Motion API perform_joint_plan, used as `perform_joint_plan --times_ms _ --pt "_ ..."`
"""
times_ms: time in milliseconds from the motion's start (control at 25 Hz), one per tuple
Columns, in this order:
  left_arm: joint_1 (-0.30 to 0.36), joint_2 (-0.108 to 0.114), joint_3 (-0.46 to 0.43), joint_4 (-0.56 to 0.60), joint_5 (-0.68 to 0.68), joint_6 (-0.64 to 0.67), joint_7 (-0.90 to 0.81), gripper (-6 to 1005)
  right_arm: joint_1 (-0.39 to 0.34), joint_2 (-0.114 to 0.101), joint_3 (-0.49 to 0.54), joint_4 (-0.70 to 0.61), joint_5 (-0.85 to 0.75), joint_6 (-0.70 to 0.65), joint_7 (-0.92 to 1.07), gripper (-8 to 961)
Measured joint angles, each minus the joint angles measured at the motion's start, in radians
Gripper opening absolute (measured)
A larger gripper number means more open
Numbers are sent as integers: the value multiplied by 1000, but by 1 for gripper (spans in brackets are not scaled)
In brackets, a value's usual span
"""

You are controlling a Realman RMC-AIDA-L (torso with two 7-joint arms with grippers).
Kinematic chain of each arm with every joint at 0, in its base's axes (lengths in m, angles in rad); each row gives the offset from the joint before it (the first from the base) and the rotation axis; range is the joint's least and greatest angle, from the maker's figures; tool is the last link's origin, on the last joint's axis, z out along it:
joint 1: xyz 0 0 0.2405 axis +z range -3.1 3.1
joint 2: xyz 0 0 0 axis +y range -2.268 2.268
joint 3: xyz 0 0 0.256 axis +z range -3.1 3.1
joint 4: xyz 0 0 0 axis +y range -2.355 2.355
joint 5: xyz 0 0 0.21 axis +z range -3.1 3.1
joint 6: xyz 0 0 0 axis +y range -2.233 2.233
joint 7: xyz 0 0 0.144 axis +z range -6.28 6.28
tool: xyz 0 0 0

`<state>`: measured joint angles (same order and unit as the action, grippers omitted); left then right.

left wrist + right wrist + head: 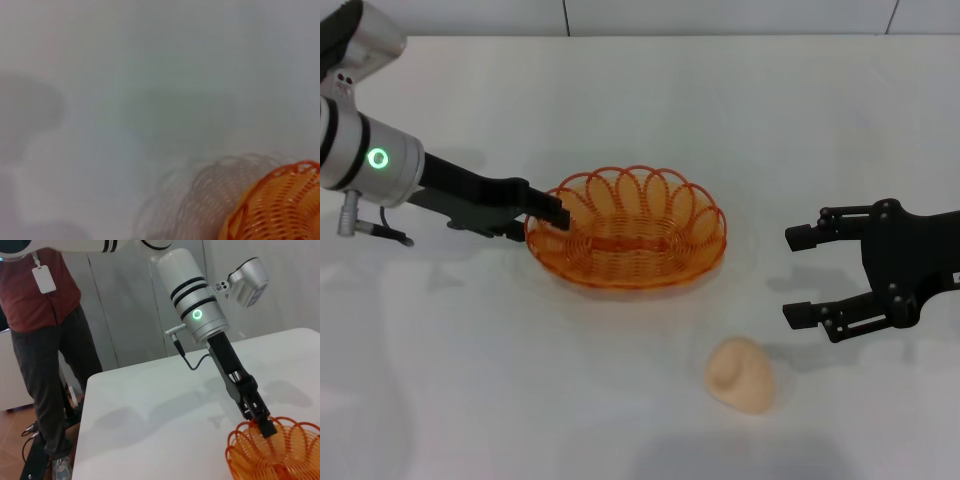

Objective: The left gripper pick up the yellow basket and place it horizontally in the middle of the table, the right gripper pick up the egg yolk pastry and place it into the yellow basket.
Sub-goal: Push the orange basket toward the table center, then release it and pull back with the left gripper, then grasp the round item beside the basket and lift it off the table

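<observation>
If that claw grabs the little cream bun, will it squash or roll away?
The egg yolk pastry looks soft and matte, so a hard squeeze from the right gripper would probably dent it. It rests on a flat base on the table, so rolling seems unlikely. It is probably light.

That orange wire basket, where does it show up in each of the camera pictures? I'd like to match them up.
Head view: the basket sits mid-table, a little left of centre, the left gripper at its left rim.
Left wrist view: only part of the basket shows, in the bottom right corner.
Right wrist view: the basket's rim shows at the bottom right, under the left gripper.
Shared landmark: the scalloped orange rim on the white table.
</observation>
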<state>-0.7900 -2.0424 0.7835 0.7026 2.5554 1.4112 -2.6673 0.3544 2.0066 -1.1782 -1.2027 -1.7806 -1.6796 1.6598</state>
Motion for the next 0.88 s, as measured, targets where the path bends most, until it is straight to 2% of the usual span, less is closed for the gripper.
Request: perform_joint_plan --times_ms 200,480,680,880 --pt "1 15 -6 12 -50 2 38 695 0 0 6 2 0 -1 0 858" --pt "12 20 -6 88 -162 -4 141 893 -1 0 12 8 0 -3 0 858" --pt "30 24 -9 104 -233 -8 238 893 -1 0 14 9 -5 1 -2 858" --pt "105 29 -9 181 -341 57 393 893 -2 0 14 12 -7 3 1 857"
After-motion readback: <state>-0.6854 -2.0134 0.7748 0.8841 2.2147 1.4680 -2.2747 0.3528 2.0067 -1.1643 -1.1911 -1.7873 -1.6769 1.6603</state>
